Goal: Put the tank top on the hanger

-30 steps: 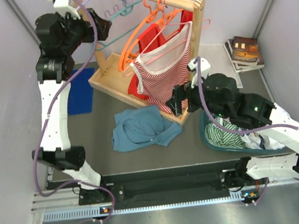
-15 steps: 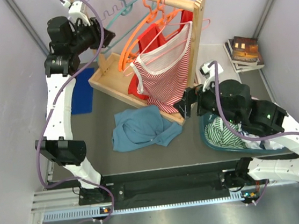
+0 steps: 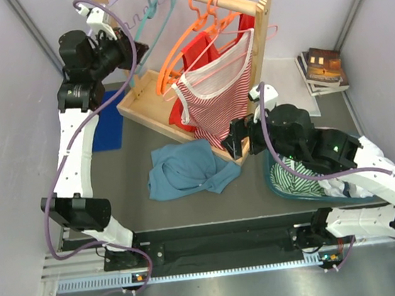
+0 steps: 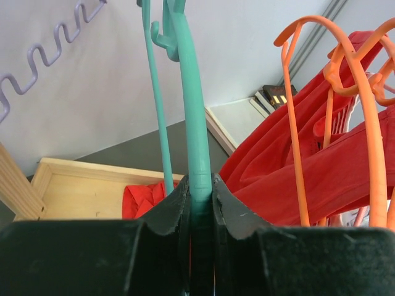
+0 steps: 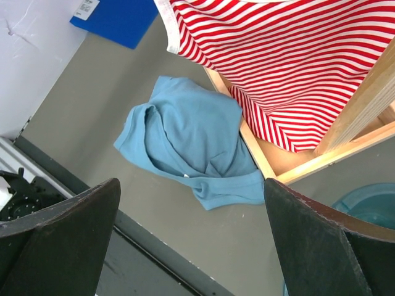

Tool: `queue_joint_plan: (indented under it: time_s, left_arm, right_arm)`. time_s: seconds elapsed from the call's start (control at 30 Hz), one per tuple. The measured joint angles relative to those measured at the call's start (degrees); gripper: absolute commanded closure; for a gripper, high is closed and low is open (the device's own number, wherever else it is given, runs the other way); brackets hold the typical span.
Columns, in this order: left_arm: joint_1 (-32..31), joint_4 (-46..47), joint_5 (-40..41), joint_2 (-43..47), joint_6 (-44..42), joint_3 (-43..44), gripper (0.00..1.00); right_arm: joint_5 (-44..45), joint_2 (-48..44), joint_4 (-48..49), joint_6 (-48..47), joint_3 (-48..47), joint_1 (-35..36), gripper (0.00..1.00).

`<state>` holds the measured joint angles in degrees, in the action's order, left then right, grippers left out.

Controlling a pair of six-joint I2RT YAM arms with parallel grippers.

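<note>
The tank top (image 3: 189,167) lies crumpled on the grey table in front of the wooden rack; in the right wrist view the tank top (image 5: 191,129) is below the striped top. The teal hanger (image 3: 139,22) hangs at the left end of the rail. My left gripper (image 3: 135,53) is shut on its lower part. In the left wrist view the hanger (image 4: 192,92) runs up from between the closed fingers of the left gripper (image 4: 200,185). My right gripper (image 3: 233,138) hovers open beside the rack's corner; in its own view the right gripper (image 5: 191,185) stands above the tank top, holding nothing.
The wooden rack (image 3: 264,33) carries orange hangers (image 3: 197,19), a red-and-white striped top (image 3: 220,95), a red top (image 3: 197,51) and a lilac hanger (image 4: 37,68). A blue mat (image 3: 105,123) lies left. A teal basket (image 3: 276,182) of clothes and books (image 3: 324,69) are on the right.
My left gripper has closed on the teal hanger and swung it more upright at the rail's left end. The right arm shifted slightly, still open.
</note>
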<state>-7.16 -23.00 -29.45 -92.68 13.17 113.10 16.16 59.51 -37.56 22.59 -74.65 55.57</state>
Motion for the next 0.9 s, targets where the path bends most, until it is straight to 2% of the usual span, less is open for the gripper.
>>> queue_joint_plan:
  time_s: [0.47,0.63,0.77,0.9]
  left_arm:
    - [0.0,6.71,-1.36,0.55,1.7,0.2,1.0]
    - [0.0,6.14,-1.57,1.31,0.96,-0.28,1.0]
    - [0.0,3.19,-0.61,6.27,-1.4,-5.77,1.0]
    - [0.0,-1.03,1.7,15.13,-3.61,-13.75,1.0]
  right_arm:
    - [-0.42,1.88,0.26,1.05,0.0,-0.02,0.0]
    - [-0.39,1.88,0.28,1.77,0.02,-0.02,0.0]
    - [-0.39,1.92,0.28,2.08,0.02,-0.02,0.0]
    - [-0.46,2.69,0.26,1.92,-0.02,-0.02,0.0]
